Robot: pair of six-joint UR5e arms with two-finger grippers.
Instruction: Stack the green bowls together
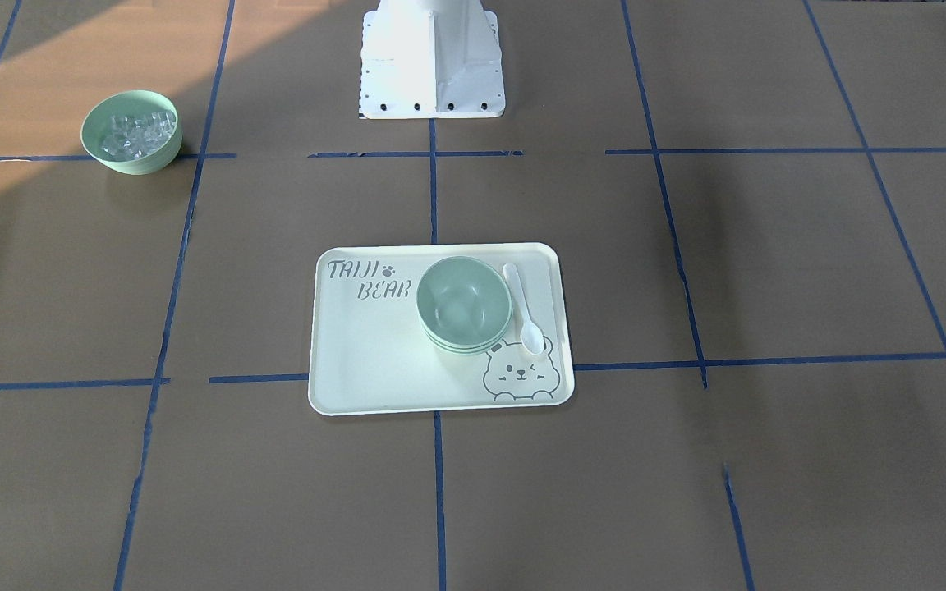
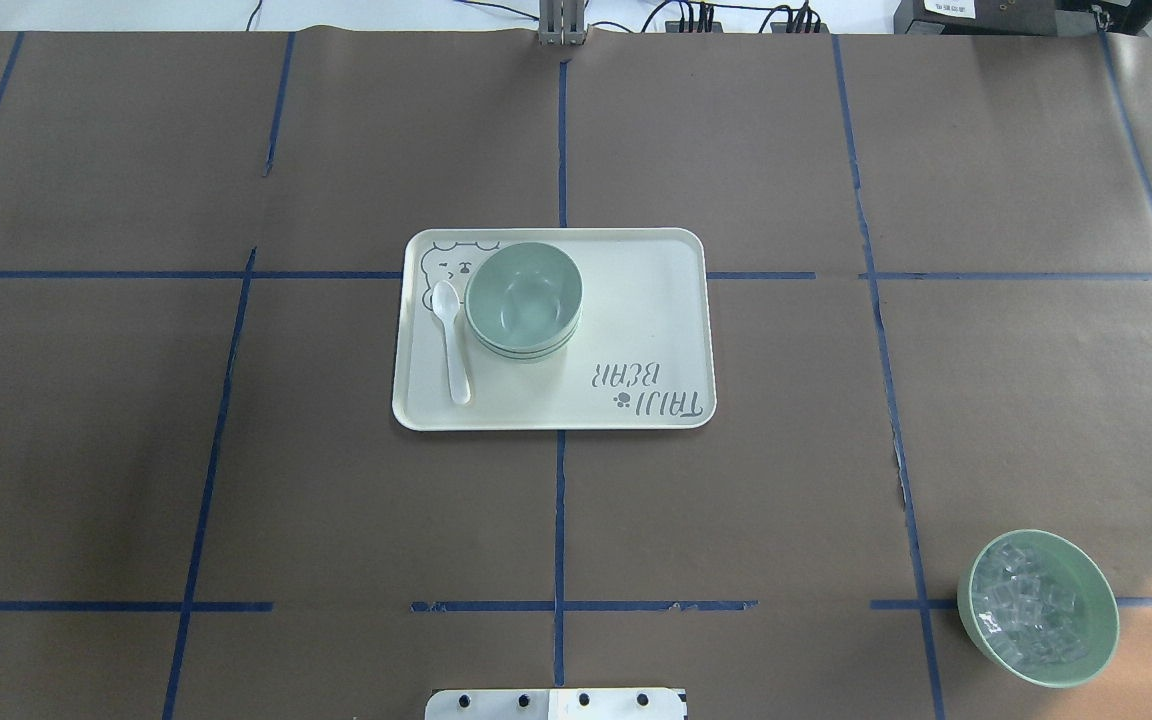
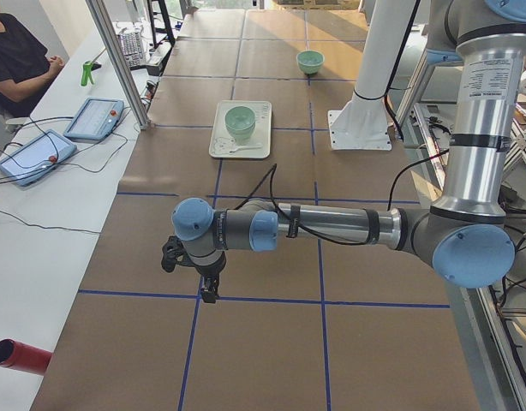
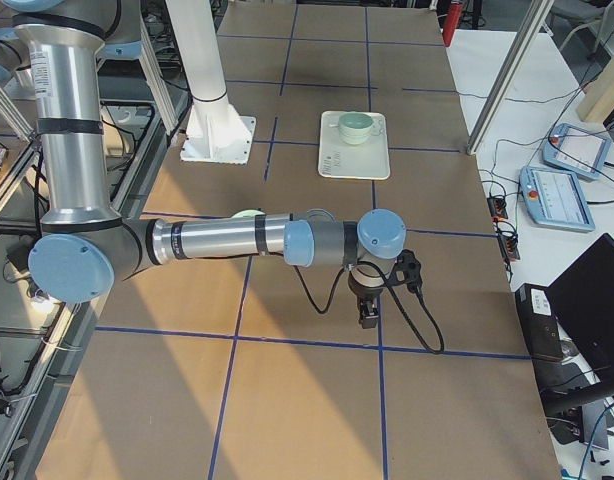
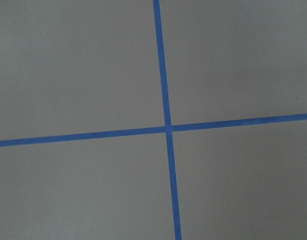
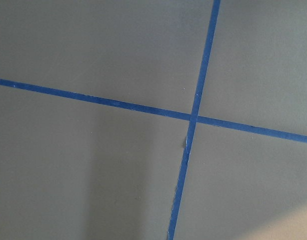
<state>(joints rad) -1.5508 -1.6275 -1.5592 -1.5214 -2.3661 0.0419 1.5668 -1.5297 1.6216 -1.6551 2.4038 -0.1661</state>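
Note:
The pale green bowls (image 1: 463, 302) sit nested in one stack on the cream tray (image 1: 358, 361). The stack also shows in the overhead view (image 2: 524, 297), in the exterior left view (image 3: 240, 122) and in the exterior right view (image 4: 357, 126). My left gripper (image 3: 209, 291) hangs over bare table far from the tray, seen only from the side. My right gripper (image 4: 368, 315) hangs likewise at the other end. I cannot tell whether either is open or shut. Both wrist views show only brown table and blue tape.
A white spoon (image 1: 522, 308) lies on the tray beside the stack. A green bowl with clear glassy cubes (image 2: 1038, 607) stands near the robot's right front. The robot base (image 1: 432, 61) stands behind the tray. An operator (image 3: 19, 60) and tablets are at the side bench.

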